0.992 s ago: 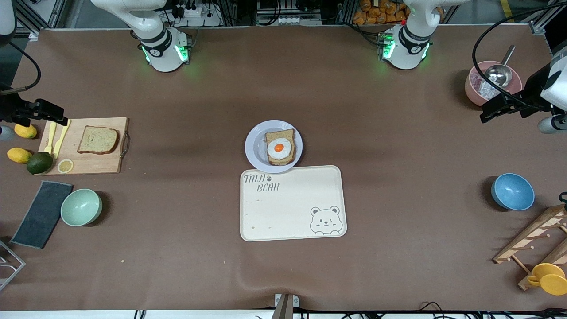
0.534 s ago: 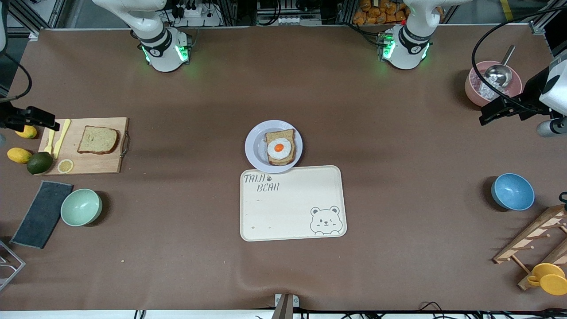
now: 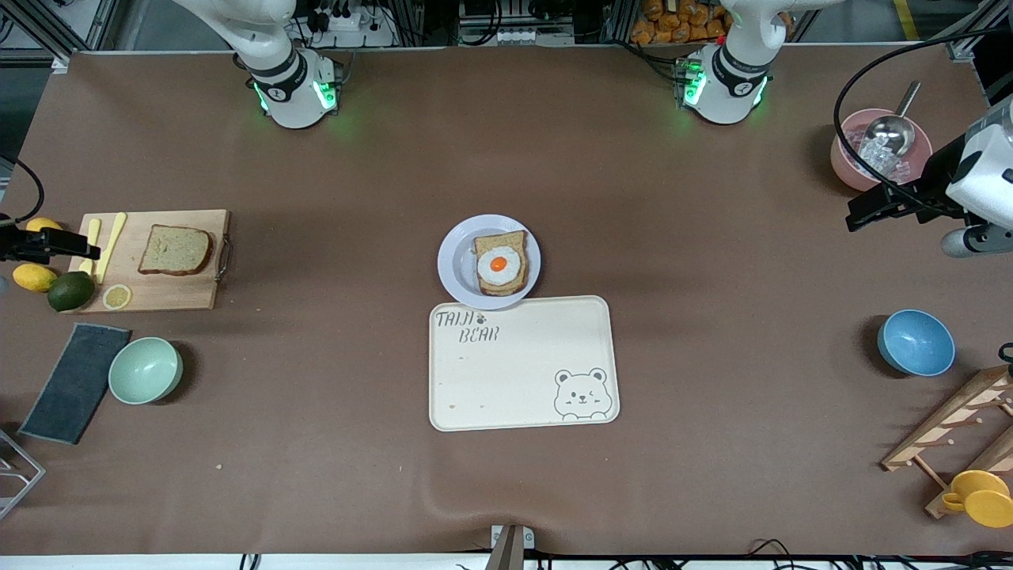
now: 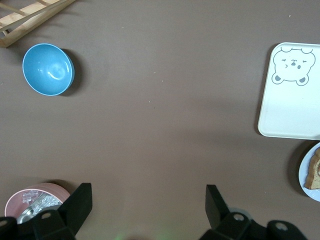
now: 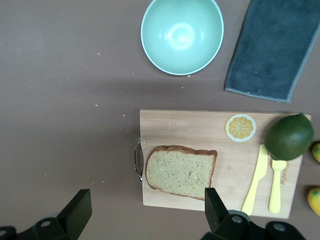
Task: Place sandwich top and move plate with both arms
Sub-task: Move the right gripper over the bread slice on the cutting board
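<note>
Your step in hand is picking up the bread slice (image 3: 176, 250). It lies flat on the wooden board (image 3: 182, 297) in the mid-height band of the front view, at the right arm's end of the desk. The plate (image 3: 455, 265) sits in the centre of that view, carrying the slice with the fried egg (image 3: 500, 265) and touching the upper edge of the cream tray (image 3: 522, 372).

The right hand (image 5: 146, 197) hovers with its 2 fingers wide apart, holding nothing, above the board's end where the yellow knife (image 5: 255, 180) and fork (image 5: 276, 185) lie. The left hand (image 4: 148, 192), also wide and empty, waits above bare desk near the pink bowl (image 3: 851, 166).

- Centre the right hand over the slice, away from the cutlery, before you descend.
- Span the slice across its shorter width and catch it at the crust. The bread will likely be soft, so close gently.
- A flat slice probably offers little edge, so come low enough to get the fingers beside it, not on top.
- Lift straight up and clear the board's metal handle (image 5: 138, 160) before you head for the plate.
- Keep the left hand back until the plate needs both.
</note>
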